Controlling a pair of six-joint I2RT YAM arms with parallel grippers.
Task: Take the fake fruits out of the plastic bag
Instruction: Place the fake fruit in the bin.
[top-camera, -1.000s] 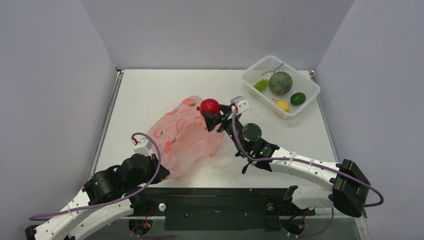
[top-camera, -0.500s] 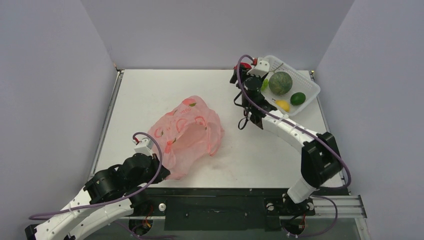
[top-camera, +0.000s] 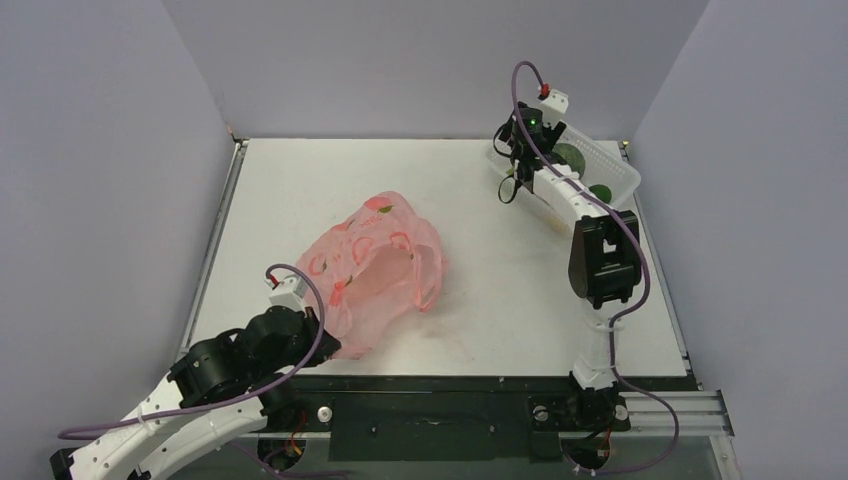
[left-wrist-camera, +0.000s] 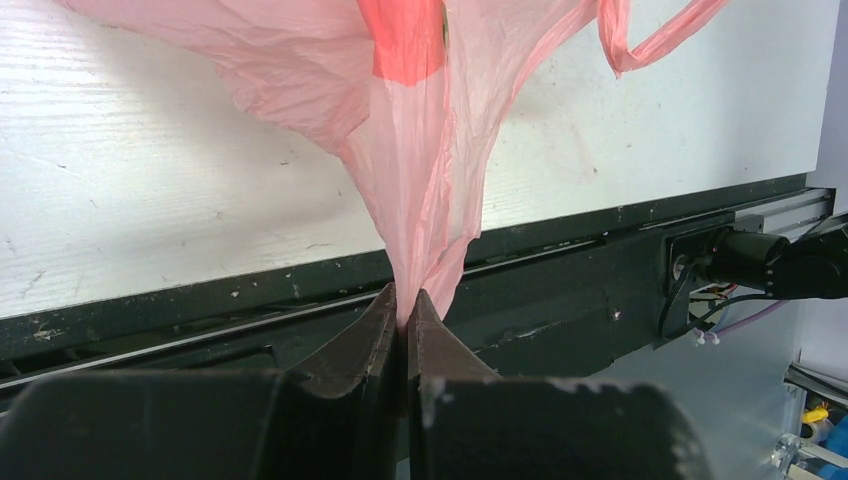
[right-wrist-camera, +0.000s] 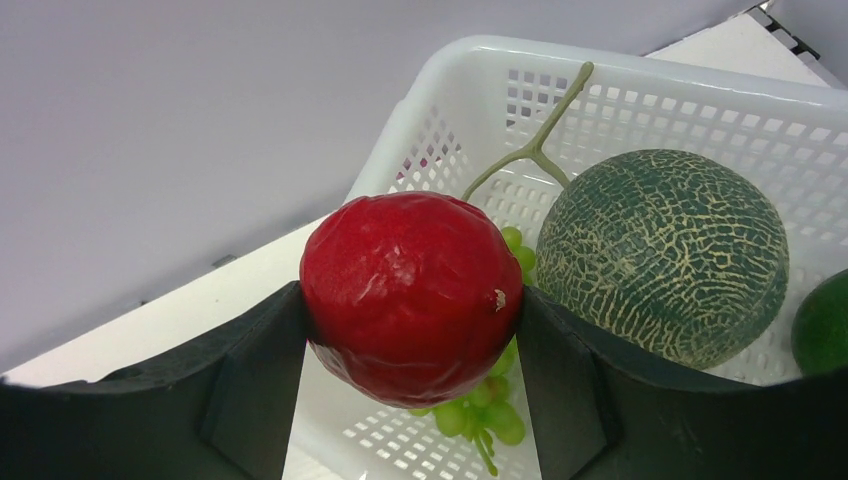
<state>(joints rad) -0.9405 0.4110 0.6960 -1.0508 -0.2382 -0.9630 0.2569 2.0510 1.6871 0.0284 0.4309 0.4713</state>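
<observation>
Now the right gripper (right-wrist-camera: 412, 335) stands partly spread, its fingers pressed against opposite sides of the red round fruit (right-wrist-camera: 410, 295), which it holds off the table. Below and beyond those fingers is the white basket (right-wrist-camera: 610, 75). In it the grey-green melon (right-wrist-camera: 665, 250) lies just right of the held fruit, and the light-green bunch (right-wrist-camera: 490, 410) sits directly beneath it.

The left gripper (left-wrist-camera: 403, 305) is pressed together, pinching a gathered fold of the pink plastic bag (left-wrist-camera: 420, 170), which fans out ahead of its fingertips onto the table (left-wrist-camera: 150, 200).

The dark green oval (right-wrist-camera: 825, 325) is cut off at the wrist view's right edge. From overhead the right arm covers much of the basket and hides the red fruit. What remains inside the bag cannot be made out.

A second ago the right gripper held this fruit just beside the bag's mouth; it has since swung well away to the basket. The left gripper and the bag have stayed put.
</observation>
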